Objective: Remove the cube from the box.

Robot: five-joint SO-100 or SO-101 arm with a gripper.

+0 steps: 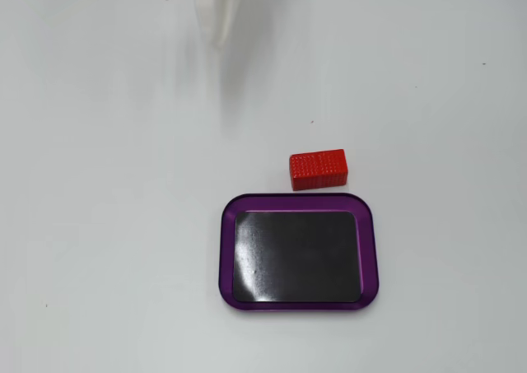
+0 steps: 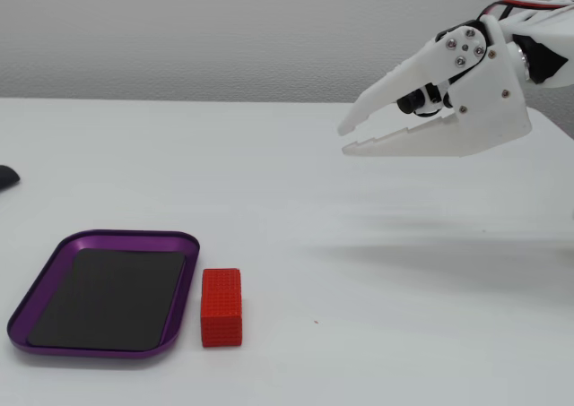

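Cube (image 2: 221,306) is seen on the worktop (image 2: 296,182), just beside the box (image 2: 134,237), outside it. Gripper (image 2: 343,140) is held aloft, nearly shut, empty. Task is judged done; only a clear retreat is needed.

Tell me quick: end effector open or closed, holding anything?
End effector: closed, tips nearly touching, empty, raised above the table. The cube lies on the table beside the box.
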